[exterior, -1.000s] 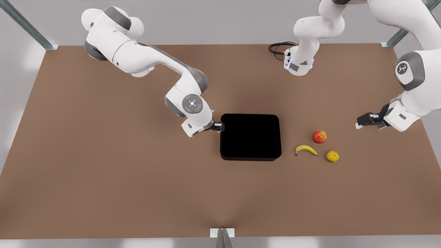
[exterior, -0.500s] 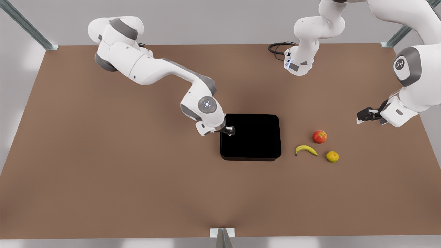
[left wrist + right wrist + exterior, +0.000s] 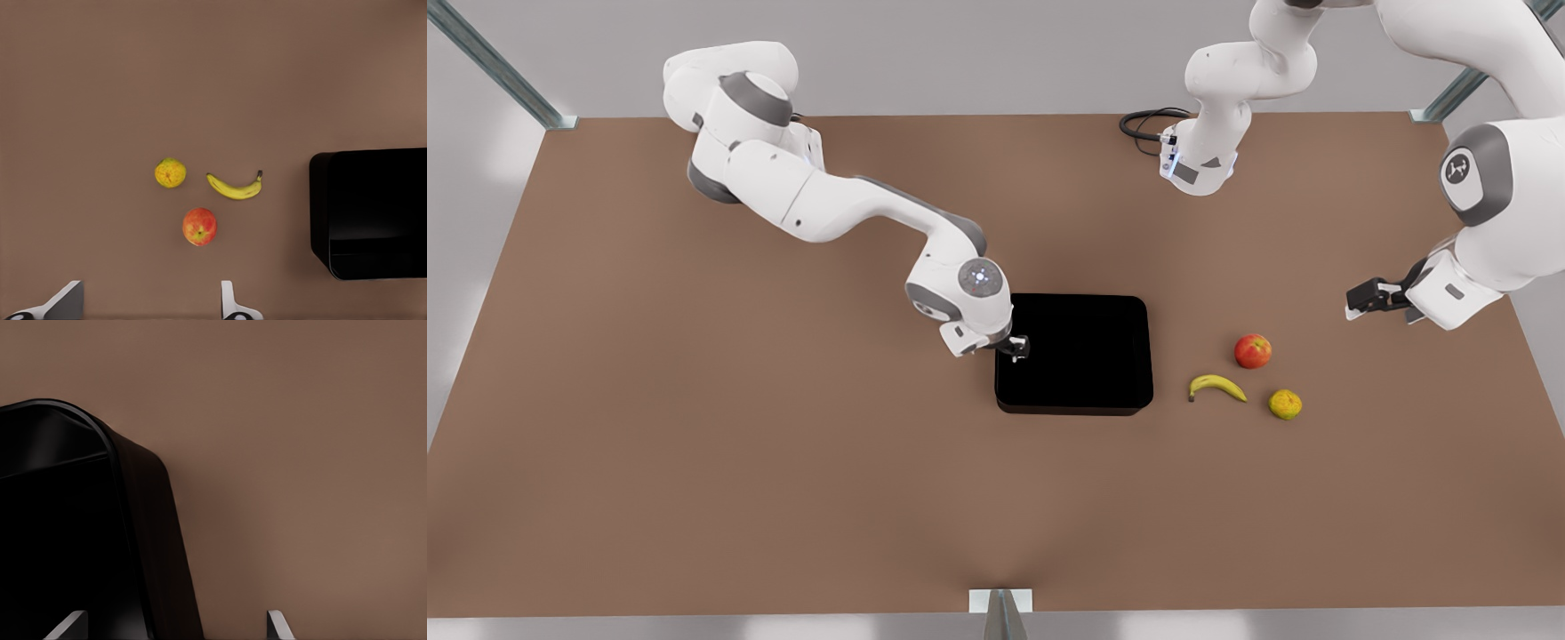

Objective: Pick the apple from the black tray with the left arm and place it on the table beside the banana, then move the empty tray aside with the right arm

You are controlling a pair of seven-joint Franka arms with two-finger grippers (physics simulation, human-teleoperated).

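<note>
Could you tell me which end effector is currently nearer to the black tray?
Right. The right end effector is at the black tray's rim; the left end effector hovers beyond the apple.

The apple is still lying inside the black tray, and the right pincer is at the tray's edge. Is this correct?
Not quite. The apple lies on the table, next to the banana, outside the black tray; the front view shows this. The rest holds: the right pincer is at the tray's edge, its fingers open on either side of the rim.
</note>
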